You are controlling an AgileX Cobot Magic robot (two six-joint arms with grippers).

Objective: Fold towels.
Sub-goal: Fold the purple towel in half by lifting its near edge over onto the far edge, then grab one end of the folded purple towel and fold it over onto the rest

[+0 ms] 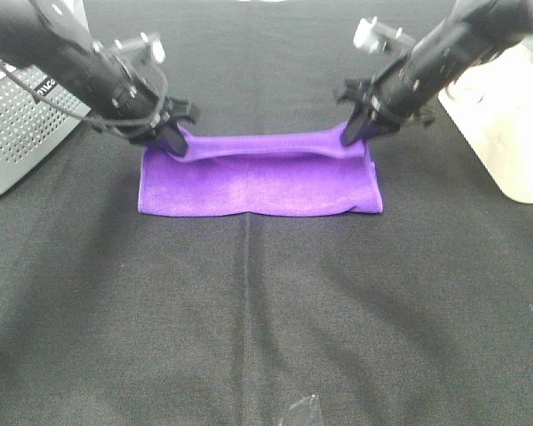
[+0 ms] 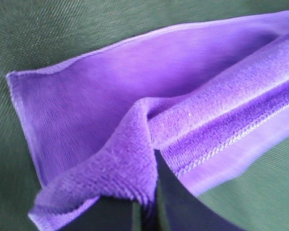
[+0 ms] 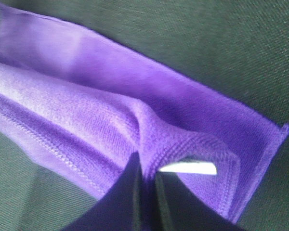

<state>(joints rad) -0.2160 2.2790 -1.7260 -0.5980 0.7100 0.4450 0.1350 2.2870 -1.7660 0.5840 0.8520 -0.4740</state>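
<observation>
A bright purple towel [image 1: 259, 185] lies on the black table cloth, its far edge lifted and stretched between my two grippers. My left gripper [image 1: 171, 140] is shut on the towel's far left corner. My right gripper [image 1: 357, 130] is shut on the far right corner. The near part of the towel rests flat on the table. The left wrist view shows the pinched fold of the towel [image 2: 135, 159] with its stitched hem. The right wrist view shows the towel [image 3: 111, 120] and a small white tag [image 3: 188, 168] by the fingers.
A grey perforated box [image 1: 13, 124] stands at the left edge. A white container [image 1: 506, 124] stands at the right edge. The black cloth [image 1: 266, 311] covers the table in front of the towel. A small clear scrap [image 1: 302, 410] lies near the front edge.
</observation>
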